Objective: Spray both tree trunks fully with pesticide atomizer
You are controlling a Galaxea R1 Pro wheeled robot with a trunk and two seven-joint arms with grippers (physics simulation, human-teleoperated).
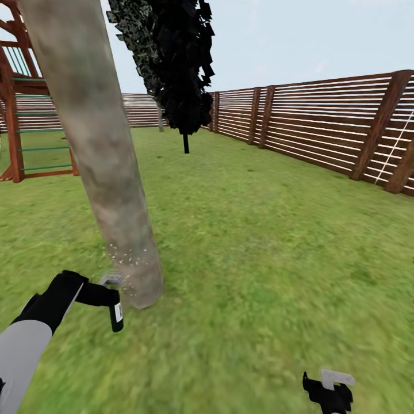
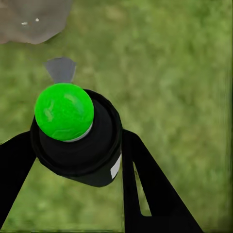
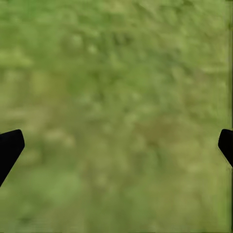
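- Play tower [image 1: 23,103]: wooden, at far left before the slatted fence [image 1: 322,126].
- Left hand [image 1: 106,296]: closed around the pesticide atomizer [image 1: 116,313], a black canister with a green top [image 2: 64,110], held low over the lawn [image 1: 259,259].
- Tree trunk [image 1: 98,144]: leaning, mottled grey-tan, just beside the atomizer; white spray specks [image 1: 129,259] near its base.
- Cypress-like tree [image 1: 178,63]: dark, farther back.
- Right hand [image 1: 329,395]: fingers spread wide, empty, above grass.

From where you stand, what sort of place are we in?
Most likely a fenced back garden: green lawn underfoot, a brown slatted wooden fence around it, a wooden play tower beyond, and a thick tree trunk close ahead.
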